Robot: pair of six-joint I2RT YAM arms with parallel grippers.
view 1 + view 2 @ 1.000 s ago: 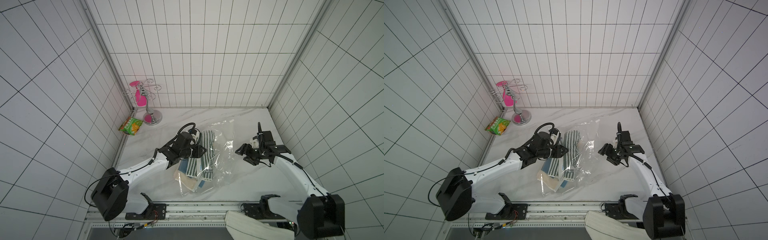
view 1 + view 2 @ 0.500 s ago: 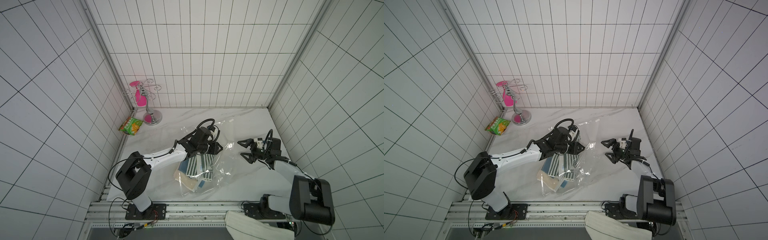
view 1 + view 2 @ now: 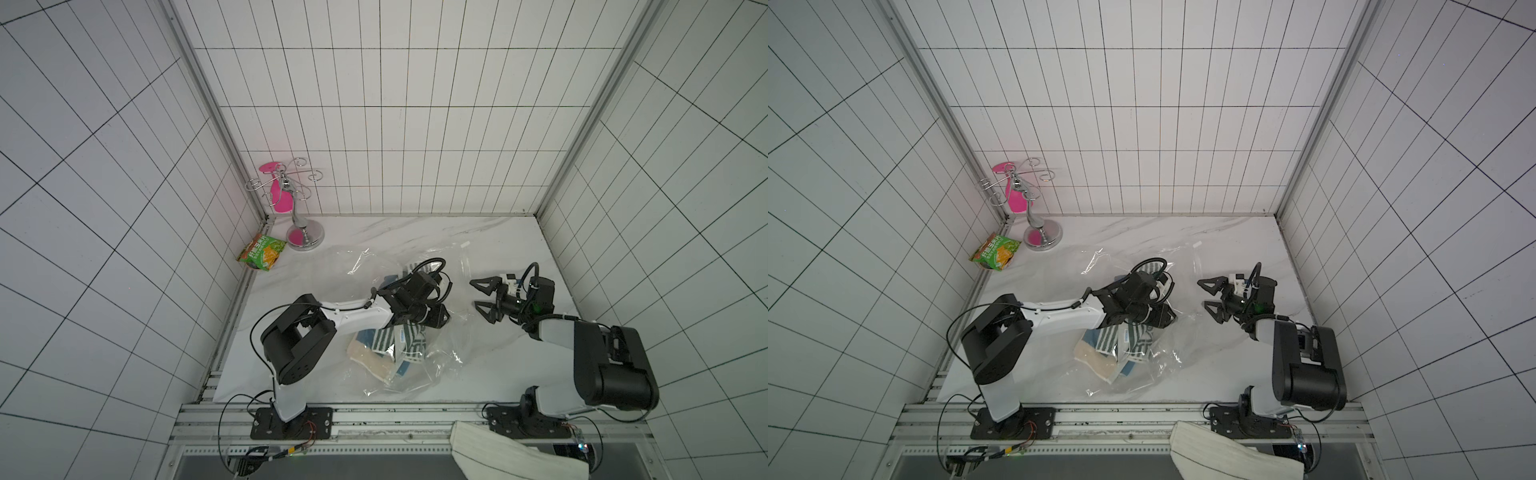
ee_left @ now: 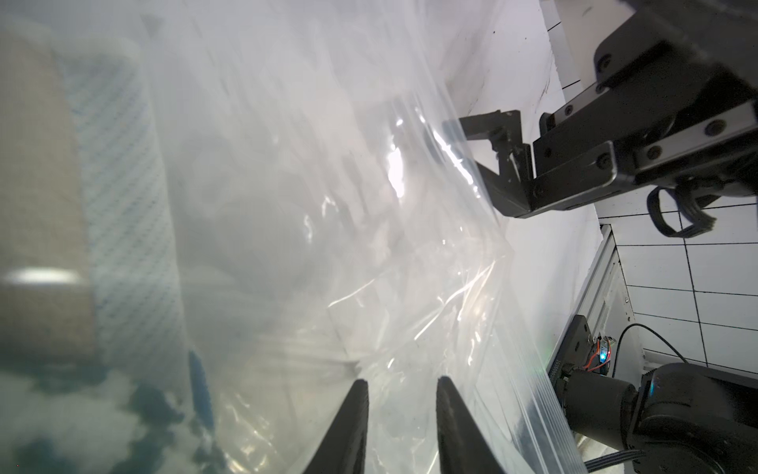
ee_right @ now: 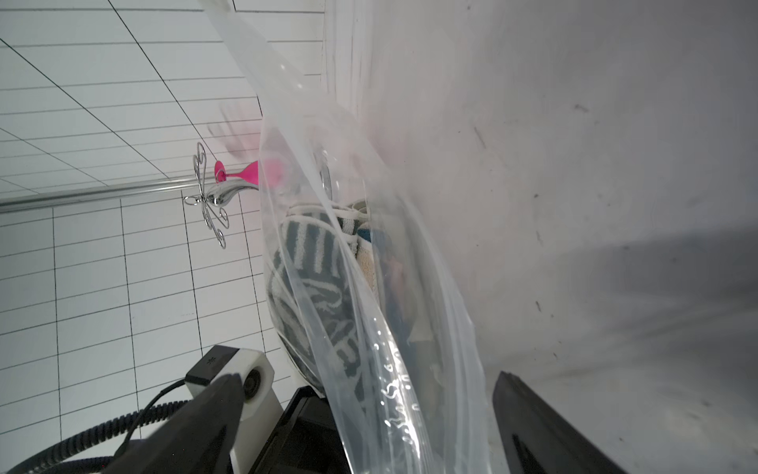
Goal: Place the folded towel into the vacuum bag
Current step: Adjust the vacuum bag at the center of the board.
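Both jaws of my right gripper are spread wide, holding nothing, just beside the vacuum bag. My left gripper stands slightly apart against the bag film; whether it pinches it I cannot tell. The folded towel lies inside the bag, near the front edge of the table.

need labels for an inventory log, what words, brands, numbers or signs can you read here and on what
Nothing reads clearly enough to quote.
Green snack packet: printed characters, too small to read.
Vacuum bag: faint pale marks on the film, unreadable.
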